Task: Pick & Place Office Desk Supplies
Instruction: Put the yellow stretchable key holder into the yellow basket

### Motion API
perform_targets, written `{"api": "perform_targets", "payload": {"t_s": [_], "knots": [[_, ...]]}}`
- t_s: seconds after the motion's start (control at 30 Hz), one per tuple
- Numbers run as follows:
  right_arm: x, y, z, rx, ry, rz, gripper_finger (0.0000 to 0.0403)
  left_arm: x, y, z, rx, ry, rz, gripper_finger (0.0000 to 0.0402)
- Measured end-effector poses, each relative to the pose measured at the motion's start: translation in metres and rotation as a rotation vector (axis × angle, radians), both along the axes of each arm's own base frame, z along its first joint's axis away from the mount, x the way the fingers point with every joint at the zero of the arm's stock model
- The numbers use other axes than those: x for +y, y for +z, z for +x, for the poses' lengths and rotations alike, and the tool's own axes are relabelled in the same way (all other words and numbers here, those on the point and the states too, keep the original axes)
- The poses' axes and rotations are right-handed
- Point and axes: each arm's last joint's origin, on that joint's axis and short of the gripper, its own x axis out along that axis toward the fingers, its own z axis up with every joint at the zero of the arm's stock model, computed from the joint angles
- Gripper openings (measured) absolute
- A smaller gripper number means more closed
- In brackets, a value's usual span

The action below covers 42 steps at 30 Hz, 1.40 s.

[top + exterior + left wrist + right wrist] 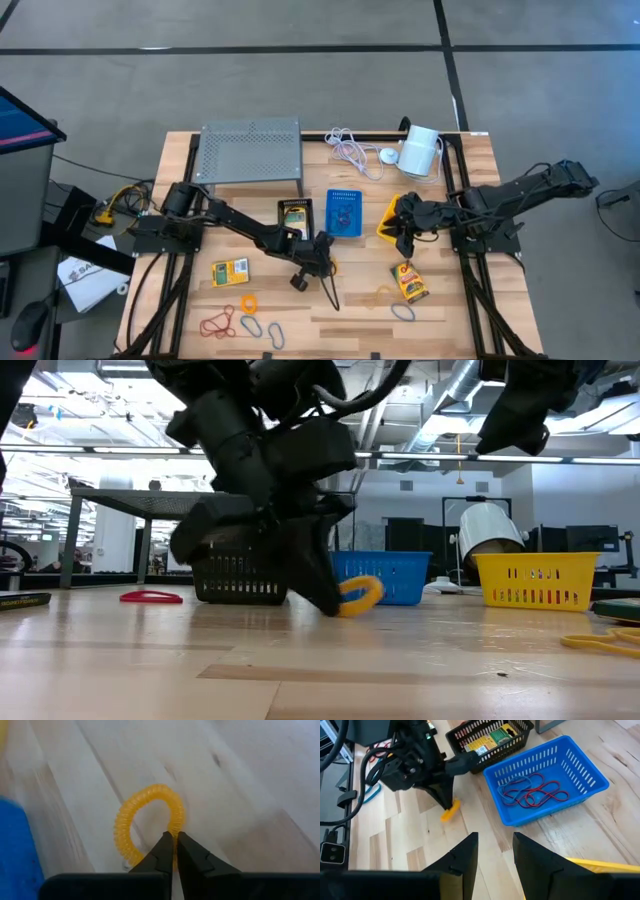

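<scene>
A yellow-orange coiled loop (145, 822) lies on the wood table just in front of the blue bin (344, 212), and my left gripper (175, 840) is shut on it. The blue bin (547, 775) holds red and blue loops. Beside it the black bin (295, 215) holds a yellow card packet. The yellow bin (392, 218) stands to the right, with my right gripper (495, 851) open and holding nothing above its near side. More loops (218, 324) and two yellow card packets (230, 270) (410, 282) lie toward the near edge. My left gripper pinches one side of the coiled loop's ring (177, 824) between its two fingertips. The fingers slant down at it from the table's left side. In the low view the loop (360, 592) is at the table top just below the fingers; the rest of the ring lies beyond the fingertips.
A grey perforated stand (250, 150), a coiled white cable (350, 148) and a white cylinder device (420, 150) stand along the far edge. Bare wood shows between the bins and the loops near the front edge.
</scene>
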Motion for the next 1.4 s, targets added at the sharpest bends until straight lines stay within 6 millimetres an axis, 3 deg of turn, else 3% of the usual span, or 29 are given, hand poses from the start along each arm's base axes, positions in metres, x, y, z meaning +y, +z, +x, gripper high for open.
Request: {"api": "perform_targets", "payload": {"t_s": [0.1,0.3,0.43,0.63,0.73,0.9,1.1,1.4], "knots": [[0.003,0.001,0.0,-0.007,0.014,0.003,0.0118,-0.001,0.015,-0.004,-0.017,0.032,-0.029,0.0002],[0.007,0.005,0.003,-0.071,0.034,0.016,0.0118,0.005,0.065,-0.021,-0.186,0.101,-0.138,0.0001],[0.01,0.013,0.007,-0.157,0.076,0.0,0.0118,0.012,0.104,-0.039,-0.385,0.129,-0.277,0.0001],[0.013,0.03,0.016,-0.349,0.151,-0.067,0.0118,0.035,0.136,-0.077,-0.799,0.119,-0.565,0.0001],[0.014,0.039,0.02,-0.453,0.177,-0.11,0.0118,0.05,0.14,-0.095,-0.988,0.092,-0.704,0.0001],[0.016,0.059,0.023,-0.657,0.236,-0.198,0.0118,0.063,0.137,-0.111,-1.115,0.013,-0.836,0.0002],[0.018,0.063,0.036,-0.759,0.277,-0.299,0.0118,0.062,0.128,-0.103,-1.056,0.016,-0.856,0.0002],[0.009,0.043,0.084,-0.691,0.223,-0.339,0.0145,0.058,0.123,-0.08,-0.98,-0.048,-0.9,0.0002]]}}
